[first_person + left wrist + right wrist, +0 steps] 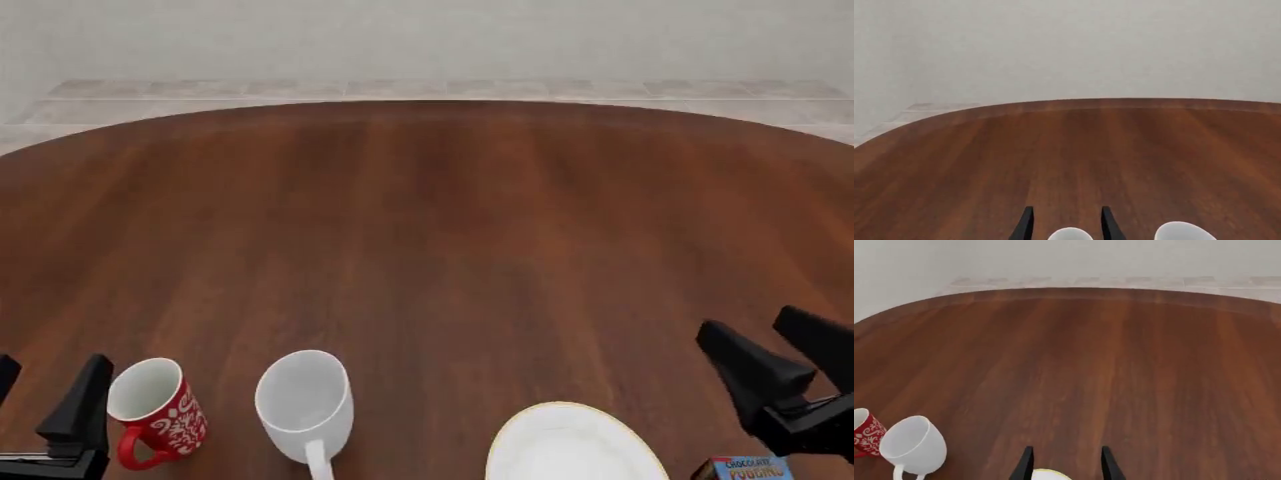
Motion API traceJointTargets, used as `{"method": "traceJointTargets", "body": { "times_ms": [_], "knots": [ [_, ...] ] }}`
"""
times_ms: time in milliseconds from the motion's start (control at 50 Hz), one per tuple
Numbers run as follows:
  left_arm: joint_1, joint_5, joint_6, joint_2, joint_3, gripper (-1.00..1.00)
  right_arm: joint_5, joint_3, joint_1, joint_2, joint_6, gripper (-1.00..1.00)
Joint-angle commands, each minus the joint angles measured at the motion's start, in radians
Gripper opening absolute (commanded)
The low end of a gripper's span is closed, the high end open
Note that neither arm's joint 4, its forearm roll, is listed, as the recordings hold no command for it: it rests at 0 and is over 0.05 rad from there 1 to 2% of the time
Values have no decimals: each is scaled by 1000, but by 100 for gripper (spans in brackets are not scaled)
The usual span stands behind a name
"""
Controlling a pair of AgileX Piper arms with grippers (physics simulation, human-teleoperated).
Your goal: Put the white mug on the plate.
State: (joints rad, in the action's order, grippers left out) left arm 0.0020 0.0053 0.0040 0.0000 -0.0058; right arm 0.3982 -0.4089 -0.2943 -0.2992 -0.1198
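White mug stands upright on the wooden table, handle toward the camera, just left of the plate and apart from it. Red mug sits just left of the white mug. Pudding box lies right of the plate. Left gripper and right gripper: jaws spread, holding nothing, each hovering outboard of the plate.
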Motion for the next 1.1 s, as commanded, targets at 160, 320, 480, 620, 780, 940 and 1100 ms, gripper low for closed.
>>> {"method": "traceJointTargets", "body": {
  "times_ms": [160, 320, 480, 620, 780, 940, 1100],
  "knots": [
    [-1, 0, -2, 3, -2, 100, 296, -320, -239, -239, -126, 100],
    [-1, 1, -2, 3, -3, 100, 356, -394, -345, -333, -208, 100],
    [-1, -4, -1, 3, 2, 100, 367, -429, -413, -408, -311, 100],
    [-1, -4, -1, 2, 2, 100, 354, -453, -476, -459, -380, 100],
    [-1, -4, -1, 2, 2, 100, 358, -518, -543, -554, -413, 100],
    [-1, 1, 0, 3, -3, 100, 365, -567, -614, -639, -459, 100],
    [-2, -3, 1, 2, 1, 100, 338, -586, -670, -708, -500, 100]
  ]
}}
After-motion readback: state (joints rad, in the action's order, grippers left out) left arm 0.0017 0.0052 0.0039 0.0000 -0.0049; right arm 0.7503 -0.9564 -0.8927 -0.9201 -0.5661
